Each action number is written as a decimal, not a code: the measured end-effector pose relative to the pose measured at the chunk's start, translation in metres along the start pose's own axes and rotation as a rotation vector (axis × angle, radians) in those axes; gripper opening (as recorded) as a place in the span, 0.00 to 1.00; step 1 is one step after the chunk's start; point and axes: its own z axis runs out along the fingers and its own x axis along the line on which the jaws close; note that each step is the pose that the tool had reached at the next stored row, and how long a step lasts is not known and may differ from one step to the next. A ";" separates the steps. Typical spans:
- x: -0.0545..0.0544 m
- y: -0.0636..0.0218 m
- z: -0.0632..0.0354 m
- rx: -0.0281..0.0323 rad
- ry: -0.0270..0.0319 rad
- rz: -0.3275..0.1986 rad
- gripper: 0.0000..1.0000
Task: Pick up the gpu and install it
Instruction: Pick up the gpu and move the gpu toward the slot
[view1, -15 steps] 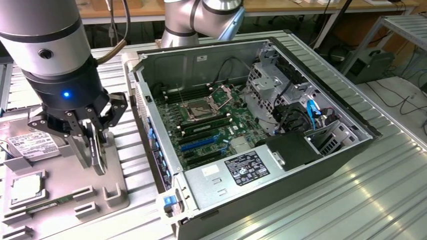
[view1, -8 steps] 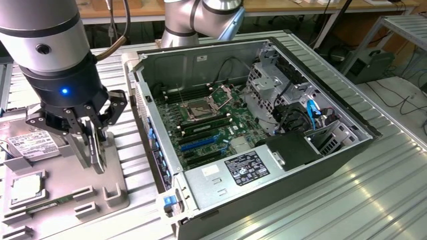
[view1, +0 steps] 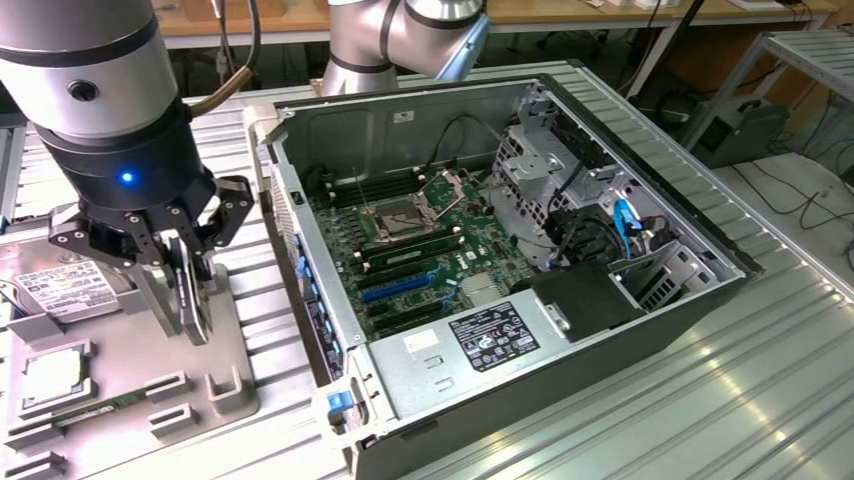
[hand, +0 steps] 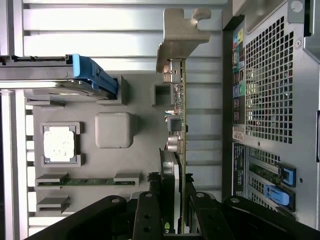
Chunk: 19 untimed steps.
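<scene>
My gripper (view1: 184, 300) is shut on the gpu (view1: 198, 315), a thin dark card held on edge over the grey parts tray (view1: 227, 400) at the exterior view's left. In the wrist view the gpu (hand: 182, 125) appears edge-on, with its silver bracket (hand: 180, 35) at the far end and its black cooler clamped between the fingers (hand: 147, 212) of the gripper (hand: 175, 210). The card hangs beside the open computer case (view1: 601, 330), outside its rear wall (hand: 270, 100).
The tray carries a hard drive (hand: 50, 85) with a blue latch, a CPU (hand: 60, 144) and a memory stick (hand: 87, 181). Inside the case lie the motherboard (view1: 414, 260), cables and a silver-grey power supply (view1: 587, 295). Ribbed metal table surface (view1: 694, 400) surrounds the case.
</scene>
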 end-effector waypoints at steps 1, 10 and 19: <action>0.000 0.0000 -0.0004 -0.0005 -0.0001 0.000 0.28; 0.000 0.0003 -0.0080 -0.0046 0.0000 0.000 0.28; 0.000 0.0005 -0.0149 -0.0072 0.0000 0.000 0.28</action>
